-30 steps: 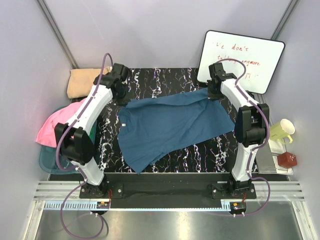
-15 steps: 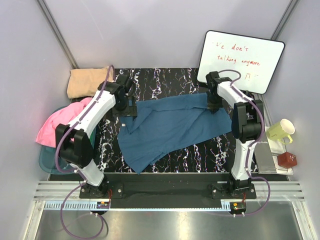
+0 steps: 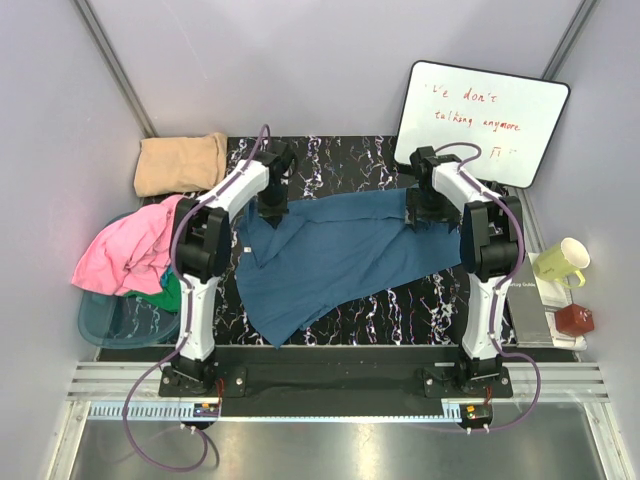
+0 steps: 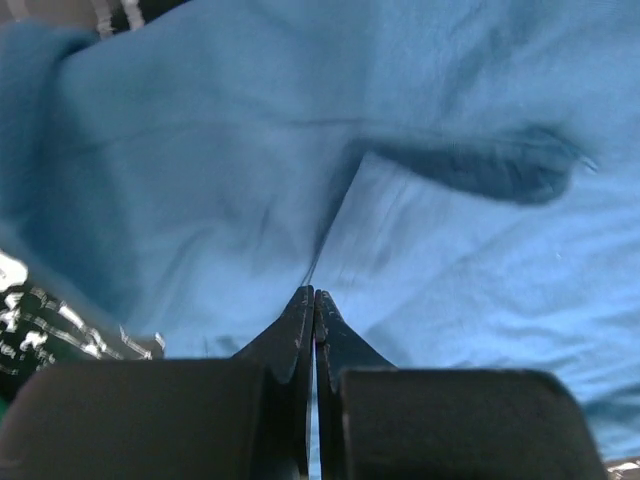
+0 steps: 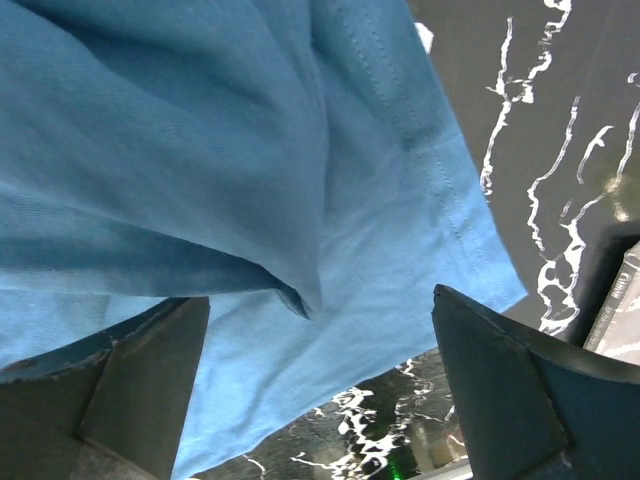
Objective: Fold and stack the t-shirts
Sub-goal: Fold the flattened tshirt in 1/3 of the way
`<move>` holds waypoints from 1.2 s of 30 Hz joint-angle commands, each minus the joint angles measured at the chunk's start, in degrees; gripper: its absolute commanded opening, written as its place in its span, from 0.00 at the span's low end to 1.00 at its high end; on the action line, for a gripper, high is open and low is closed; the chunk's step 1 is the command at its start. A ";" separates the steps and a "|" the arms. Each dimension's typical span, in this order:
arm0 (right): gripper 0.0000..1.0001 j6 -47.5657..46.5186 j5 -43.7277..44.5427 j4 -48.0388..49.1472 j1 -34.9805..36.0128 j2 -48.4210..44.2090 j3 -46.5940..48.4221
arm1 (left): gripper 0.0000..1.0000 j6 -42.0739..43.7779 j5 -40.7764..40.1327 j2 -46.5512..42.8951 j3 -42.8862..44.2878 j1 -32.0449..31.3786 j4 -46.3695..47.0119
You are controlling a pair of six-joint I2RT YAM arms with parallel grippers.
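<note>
Top external view: tan shirt (image 3: pixel 180 163) lies folded upper left — teal-blue shirt (image 3: pixel 340 255) rumpled centre, pink shirt (image 3: pixel 125 250) left, both unfolded. Left gripper (image 4: pixel 315 300) fingers pressed together; right gripper (image 5: pixel 315 300) spread.

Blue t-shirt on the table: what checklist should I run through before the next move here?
1. The blue t-shirt lies flat: not ok, crumpled and skewed.
2. The left fingers are shut at its far left edge: ok.
3. Cloth caught between the left fingers: cannot tell.
4. The right fingers are open over its far right hem, holding nothing: ok.
5. The tan t-shirt sits folded at the far left corner: ok.
</note>
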 commanded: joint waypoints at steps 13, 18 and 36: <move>1.00 -0.38 1.51 -0.75 0.24 -5.93 1.42 | 0.00 0.94 3.30 10.26 14.08 -0.18 1.78; 1.00 -0.64 1.42 -0.75 0.24 -5.76 2.56 | 0.00 1.46 4.62 12.03 14.27 -0.36 1.96; 1.00 -0.99 0.89 -0.66 0.24 -3.47 5.47 | 0.00 4.28 9.89 -4.48 -5.33 -9.75 5.12</move>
